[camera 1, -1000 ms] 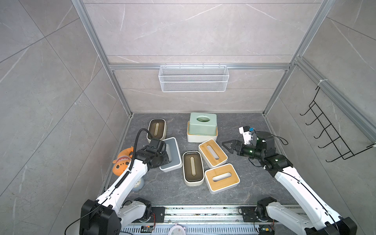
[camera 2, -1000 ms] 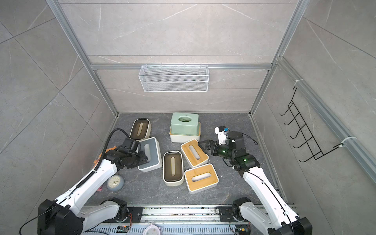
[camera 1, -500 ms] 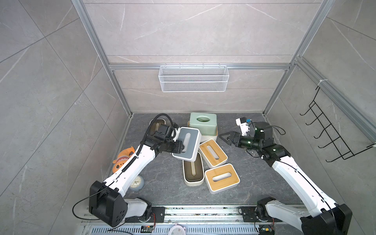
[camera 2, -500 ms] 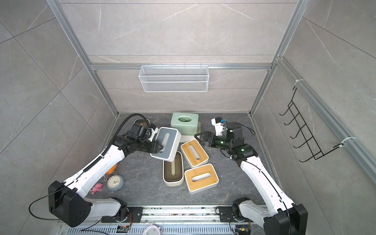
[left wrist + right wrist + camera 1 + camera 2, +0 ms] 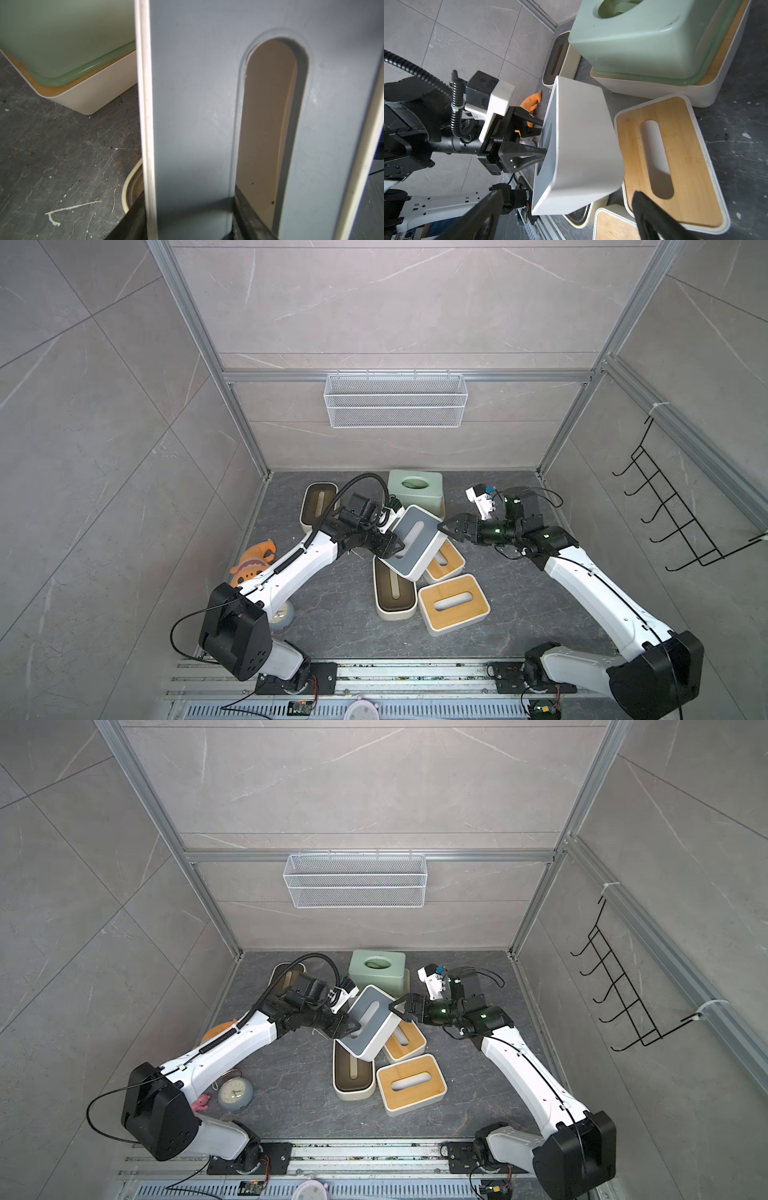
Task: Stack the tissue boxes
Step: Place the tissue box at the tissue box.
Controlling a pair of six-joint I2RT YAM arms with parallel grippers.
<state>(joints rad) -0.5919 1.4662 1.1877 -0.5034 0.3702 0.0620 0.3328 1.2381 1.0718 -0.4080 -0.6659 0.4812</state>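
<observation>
Left claw [image 5: 392,546] clamped on grey-lidded box [image 5: 417,536], arm stretched forward; right claw [image 5: 446,530] spread wide (empty), pointing inward.

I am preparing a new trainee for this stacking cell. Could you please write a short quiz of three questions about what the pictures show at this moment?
1. True or false: the sage green box sits on top of a bamboo-lidded box.
2. What do the jaws of the left arm hold off the floor? A: the grey-blue-lidded box. B: a dark-brown-lidded box. C: the orange plush toy.
3. In one word: how do the jaws of the right arm stand?
Key: 1 true; 2 A; 3 open.
</observation>
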